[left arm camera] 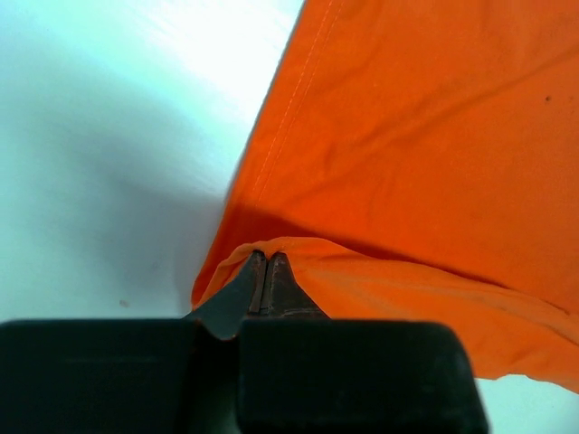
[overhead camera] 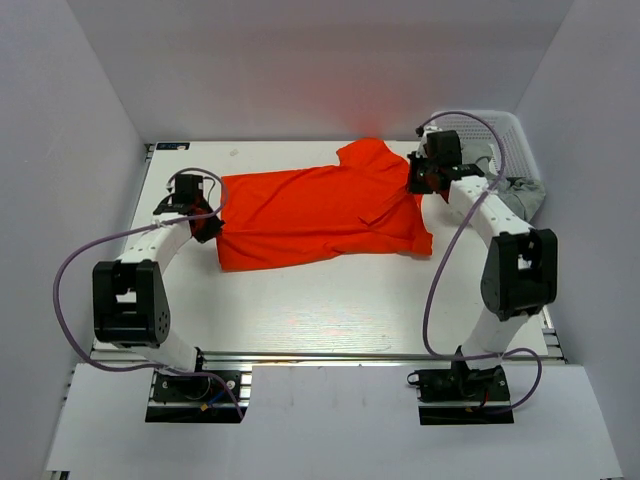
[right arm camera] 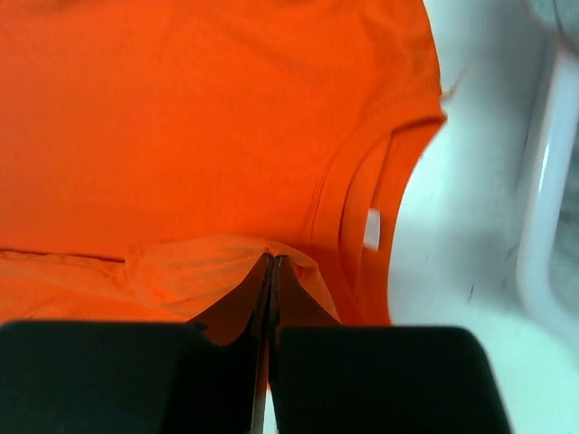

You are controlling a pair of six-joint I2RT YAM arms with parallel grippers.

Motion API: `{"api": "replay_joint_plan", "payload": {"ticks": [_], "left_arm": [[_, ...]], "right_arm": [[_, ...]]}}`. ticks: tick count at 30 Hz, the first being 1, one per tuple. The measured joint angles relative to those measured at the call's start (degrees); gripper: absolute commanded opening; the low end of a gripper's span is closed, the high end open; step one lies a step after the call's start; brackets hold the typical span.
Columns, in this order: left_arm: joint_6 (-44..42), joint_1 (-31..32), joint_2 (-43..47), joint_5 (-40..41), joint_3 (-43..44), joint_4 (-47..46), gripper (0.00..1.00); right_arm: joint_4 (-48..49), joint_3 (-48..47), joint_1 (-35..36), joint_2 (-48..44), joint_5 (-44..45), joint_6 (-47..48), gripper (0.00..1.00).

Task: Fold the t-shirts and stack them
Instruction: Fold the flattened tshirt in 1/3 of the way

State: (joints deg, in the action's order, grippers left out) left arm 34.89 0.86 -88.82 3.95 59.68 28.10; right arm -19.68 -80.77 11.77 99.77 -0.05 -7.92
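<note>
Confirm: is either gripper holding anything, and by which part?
Both hold the orange t-shirt. The left gripper is shut on a raised fold at its hem edge; the right gripper is shut on a fold beside the collar.

we've got open table [overhead camera: 330,300] all along the near side of the orange shirt [overhead camera: 300,215], plus a thin bare strip along the far wall [overhead camera: 320,70]. far-right corner is blocked: white basket [overhead camera: 507,125] and grey shirts [overhead camera: 527,195] hanging over its near edge.
</note>
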Motion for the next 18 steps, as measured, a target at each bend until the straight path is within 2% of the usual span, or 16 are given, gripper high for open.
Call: {"api": "replay_joint_plan", "payload": {"ticks": [3,4,5,6,7,8,9,10,12,13,14,16,17,18], "left_arm": [[-1.1,0.0,-3.3,-0.2,2.3,-0.7,0.05],[-1.4,0.0,-4.9,-0.3,3.4,-0.9,0.08],[-1.7,0.0,-6.2,-0.2,4.2,-0.9,0.15],[-2.0,0.0,-7.8,0.0,5.3,-0.9,0.28],[-2.5,0.0,-9.0,0.2,6.1,-0.9,0.48],[-2.7,0.0,-10.4,0.6,6.8,-0.7,0.88],[-2.8,0.0,-11.5,1.2,7.5,-0.6,0.98],[-2.7,0.0,-12.3,1.6,8.0,-0.2,1.0],[-2.8,-0.2,-13.7,2.3,9.4,0.6,1.0],[-3.0,-0.3,-14.2,2.3,10.2,1.1,1.0],[-3.3,-0.4,-14.6,2.3,11.0,1.5,1.0],[-3.9,-0.5,-14.7,2.0,12.2,1.6,1.0],[-4.4,-0.6,-14.3,1.4,12.4,1.4,1.0],[-4.8,-0.6,-13.8,1.0,12.4,1.1,1.0]], "right_arm": [[0.2,-4.2,-0.1,4.4,-1.2,3.4,0.0],[-0.3,-5.9,-0.1,6.0,-1.5,4.6,0.0],[-0.4,-7.7,-0.1,7.9,-1.7,5.8,0.0],[-0.6,-9.9,-0.1,10.1,-2.1,7.2,0.02],[-0.8,-11.8,-0.1,11.9,-2.5,8.2,0.05],[-1.2,-14.2,-0.1,14.3,-3.0,9.6,0.07],[-1.5,-15.9,-0.1,16.1,-3.3,10.5,0.11],[-1.6,-17.4,-0.1,17.7,-3.6,11.5,0.21],[-2.5,-20.5,-0.1,20.8,-4.1,13.4,0.25],[-2.9,-21.7,-0.1,21.8,-4.2,14.3,0.38],[-3.6,-22.7,-0.1,22.7,-4.3,15.1,0.45],[-4.8,-23.7,-0.1,23.1,-4.2,16.0,0.72],[-5.3,-23.8,-0.1,22.8,-4.2,16.5,0.9],[-5.4,-23.5,-0.1,22.3,-4.1,16.9,0.9]]}}
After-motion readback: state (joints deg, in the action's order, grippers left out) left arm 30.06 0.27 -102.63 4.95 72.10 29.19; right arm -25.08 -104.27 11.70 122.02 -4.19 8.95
